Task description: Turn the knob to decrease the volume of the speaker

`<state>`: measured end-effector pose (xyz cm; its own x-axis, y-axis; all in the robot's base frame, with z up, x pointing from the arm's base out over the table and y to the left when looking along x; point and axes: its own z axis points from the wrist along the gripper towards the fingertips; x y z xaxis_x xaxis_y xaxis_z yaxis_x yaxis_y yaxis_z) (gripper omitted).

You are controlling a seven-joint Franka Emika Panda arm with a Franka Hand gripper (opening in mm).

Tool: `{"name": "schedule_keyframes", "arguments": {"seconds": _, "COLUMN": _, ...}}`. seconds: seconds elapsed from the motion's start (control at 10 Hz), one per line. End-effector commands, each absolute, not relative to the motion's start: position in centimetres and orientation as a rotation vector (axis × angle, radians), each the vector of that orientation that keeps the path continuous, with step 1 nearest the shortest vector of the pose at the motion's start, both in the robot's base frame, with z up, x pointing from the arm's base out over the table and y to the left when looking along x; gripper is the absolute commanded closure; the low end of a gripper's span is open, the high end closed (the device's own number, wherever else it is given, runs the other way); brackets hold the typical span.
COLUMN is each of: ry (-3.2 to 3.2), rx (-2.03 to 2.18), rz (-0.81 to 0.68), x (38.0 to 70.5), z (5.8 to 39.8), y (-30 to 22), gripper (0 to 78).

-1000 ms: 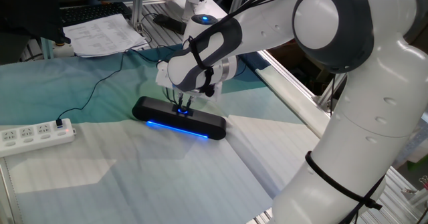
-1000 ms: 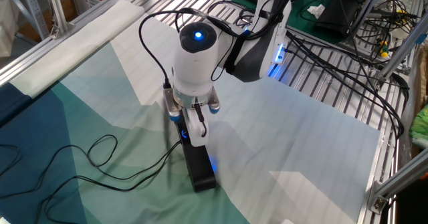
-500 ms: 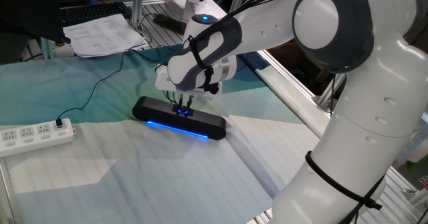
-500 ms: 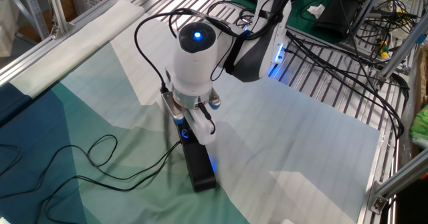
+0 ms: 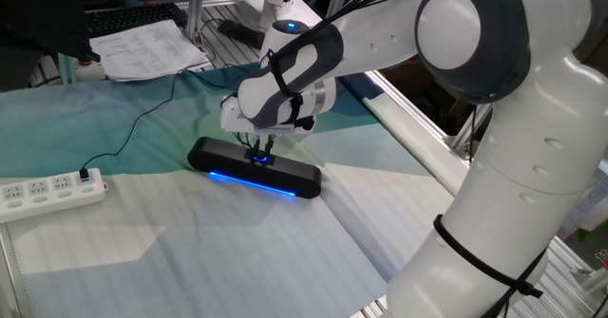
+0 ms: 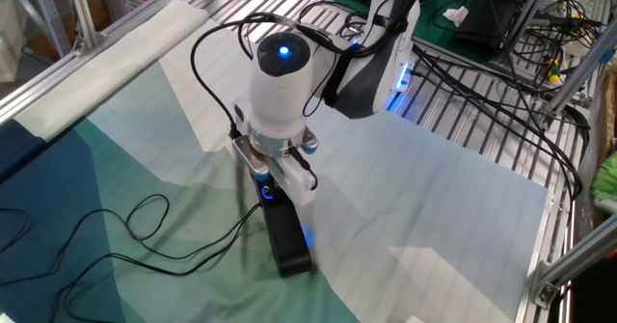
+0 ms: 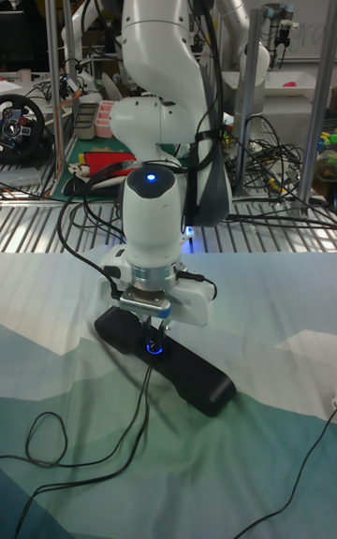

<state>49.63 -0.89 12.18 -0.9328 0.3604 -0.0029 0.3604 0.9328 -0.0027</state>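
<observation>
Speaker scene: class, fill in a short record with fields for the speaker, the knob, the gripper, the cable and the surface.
speaker: long black bar lying flat, blue strip lit along its front
knob: small blue-ringed dial on top of the speaker
gripper: pointing straight down at the knob, fingertips around it; very likely gripping it
cable: thin black lead running to the white power strip
surface: teal and white cloth

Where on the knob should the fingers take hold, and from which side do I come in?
Pinch the knob by its round rim, coming straight down from above. It is a small dial on the flat top of the speaker, so likely only its sides offer purchase. The gripper sits right over it; it is very likely clamped.
</observation>
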Motion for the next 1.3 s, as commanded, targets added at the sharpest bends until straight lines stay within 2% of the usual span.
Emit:
{"name": "schedule_keyframes", "arguments": {"seconds": 0.1, "ry": 3.14, "rx": 0.296, "rz": -0.005, "x": 49.65, "z": 12.17, "y": -0.88, "gripper": 76.1}}
{"name": "schedule_keyframes", "arguments": {"seconds": 1.3, "ry": 3.16, "rx": -0.058, "rz": -0.008, "x": 49.65, "z": 12.19, "y": -0.87, "gripper": 76.1}}
